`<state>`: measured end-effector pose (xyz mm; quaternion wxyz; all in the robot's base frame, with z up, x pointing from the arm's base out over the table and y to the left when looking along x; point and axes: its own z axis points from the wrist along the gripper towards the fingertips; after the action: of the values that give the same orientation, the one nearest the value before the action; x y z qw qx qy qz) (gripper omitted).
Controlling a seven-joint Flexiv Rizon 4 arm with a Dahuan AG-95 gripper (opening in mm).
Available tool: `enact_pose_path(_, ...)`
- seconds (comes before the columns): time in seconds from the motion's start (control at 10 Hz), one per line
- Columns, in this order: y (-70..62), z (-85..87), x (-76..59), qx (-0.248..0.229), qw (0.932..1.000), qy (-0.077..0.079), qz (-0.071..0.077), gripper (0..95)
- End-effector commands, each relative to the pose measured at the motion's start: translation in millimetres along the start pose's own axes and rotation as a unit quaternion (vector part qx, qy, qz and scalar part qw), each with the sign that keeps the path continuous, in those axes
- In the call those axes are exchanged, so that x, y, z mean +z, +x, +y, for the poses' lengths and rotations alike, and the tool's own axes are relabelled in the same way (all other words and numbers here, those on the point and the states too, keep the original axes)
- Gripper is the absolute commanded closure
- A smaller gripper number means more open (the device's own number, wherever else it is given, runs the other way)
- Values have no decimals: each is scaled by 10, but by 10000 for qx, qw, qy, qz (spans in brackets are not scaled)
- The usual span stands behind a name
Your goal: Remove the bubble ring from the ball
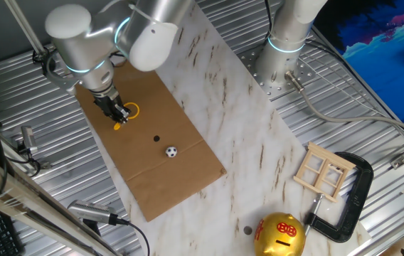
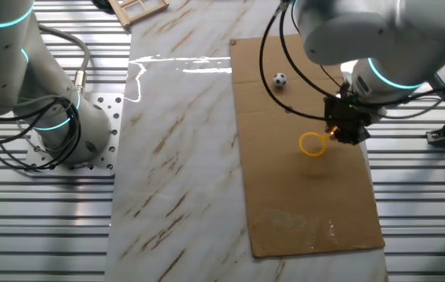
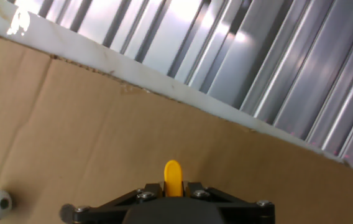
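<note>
Jaws: we are pinching the gripper (image 2: 340,131) closed on the short handle of the bubble ring (image 2: 312,144); in the hand view the yellow handle tip is poking out from between the two fingers.

Ring position: the round loop is sticking out sideways past the fingertips, hanging just above the cardboard sheet (image 2: 309,196); whether it is touching the sheet we cannot tell.

Ball position: the ball (image 1: 171,151) is sitting alone on the cardboard, well apart from the jaws and outside the loop; in the hand view it is showing at the lower left edge, off to one side of the fingers.

Task stage: we are judging the ring already off the ball, with only a set-down left.

How the ring will handle: we are expecting it to be very light, thin, stiff plastic, smooth enough to twist in a loose pinch, and likely to snap or flex if squeezed hard.

Where to hold: the straight handle is the sensible spot, since it is giving the fingers two flat sides; the loop itself would be rolling or bending between them.

How the ball will handle: we are guessing it is light and free to roll at any nudge, so we are keeping the loop away from it.

Surroundings: a dark dot (image 1: 156,139) is lying on the cardboard between jaws and ball.
</note>
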<state>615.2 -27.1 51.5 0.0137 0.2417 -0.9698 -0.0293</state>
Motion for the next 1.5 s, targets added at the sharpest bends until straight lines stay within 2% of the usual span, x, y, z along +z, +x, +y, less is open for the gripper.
enact_pose_path(0.1,11,-27,18,-23,10000,4,-4,950)
enact_pose_path(0.4,20,-55,70,83,10000,21,-13,950)
enact_pose_path(0.9,-6,-94,240,159,9998,39,-114,950)
enact_pose_path(1.2,-11,-98,264,170,9998,51,-109,950)
enact_pose_path(1.3,-11,-99,266,159,9998,47,-113,760)
enact_pose_path(1.5,-11,-99,266,158,9998,46,-116,760)
